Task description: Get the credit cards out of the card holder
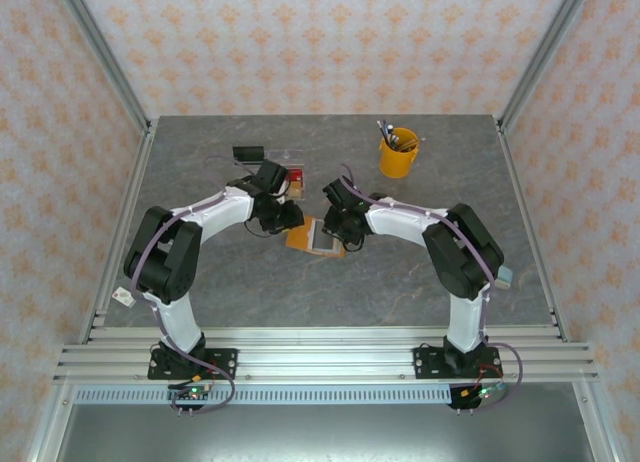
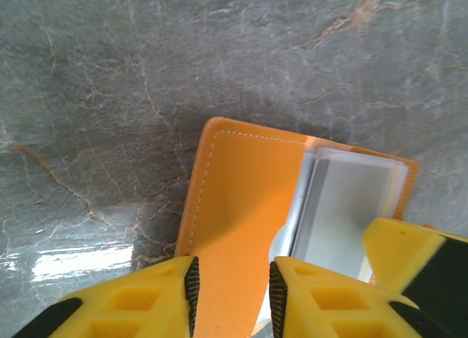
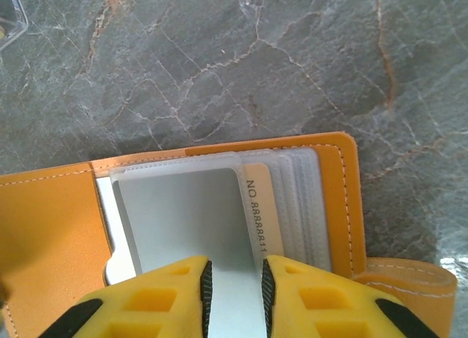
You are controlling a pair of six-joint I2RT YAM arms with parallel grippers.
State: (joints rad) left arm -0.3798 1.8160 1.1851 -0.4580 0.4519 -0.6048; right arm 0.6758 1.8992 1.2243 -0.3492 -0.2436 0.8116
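Jaws narrow, clamped or not I cannot tell: if left end effector (image 2: 232,283) slips off the card holder (image 2: 234,192), right end effector (image 3: 235,283) drags it along the tabletop (image 2: 110,96).

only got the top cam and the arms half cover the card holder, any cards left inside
observer: Yes, the right wrist view shows a tan card printed with a number inside the card holder, tucked among stacked clear sleeves.
operator: where's the right pincer
observer: The front sleeve shows its grey face between the tips of the right pincer, beside that card.
operator: and the left
observer: The left pincer sits over the opened orange flap; whether it grips isn't clear.
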